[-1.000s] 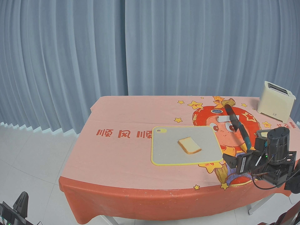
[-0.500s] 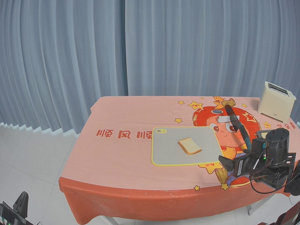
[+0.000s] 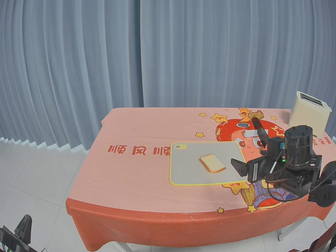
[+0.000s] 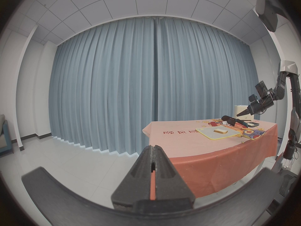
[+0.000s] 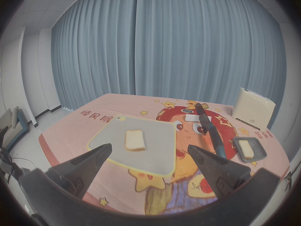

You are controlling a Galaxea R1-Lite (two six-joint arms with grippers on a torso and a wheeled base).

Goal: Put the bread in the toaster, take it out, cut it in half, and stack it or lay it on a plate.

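Note:
A slice of bread (image 3: 212, 163) (image 5: 134, 140) lies flat on the grey, yellow-rimmed cutting board (image 3: 189, 165) (image 5: 156, 154) in the middle of the table. My right gripper (image 3: 241, 167) (image 5: 149, 147) hovers open at the board's right edge, pointing toward the slice, nothing between its fingers. The cream toaster (image 3: 309, 113) (image 5: 253, 108) stands at the far right corner. A knife (image 3: 261, 133) (image 5: 208, 126) with a black blade and a teal handle lies right of the board. My left gripper (image 4: 152, 148) is shut, low and well off the table's left side.
A small dark tray (image 5: 250, 148) holding a second bread slice sits between the knife and the toaster. The orange cartoon-print tablecloth (image 3: 140, 179) covers the table. Blue curtains hang behind it.
My right arm has risen and moved left, from near the table's front right toward the cutting board's right edge. The bread, knife and left arm have stayed put.

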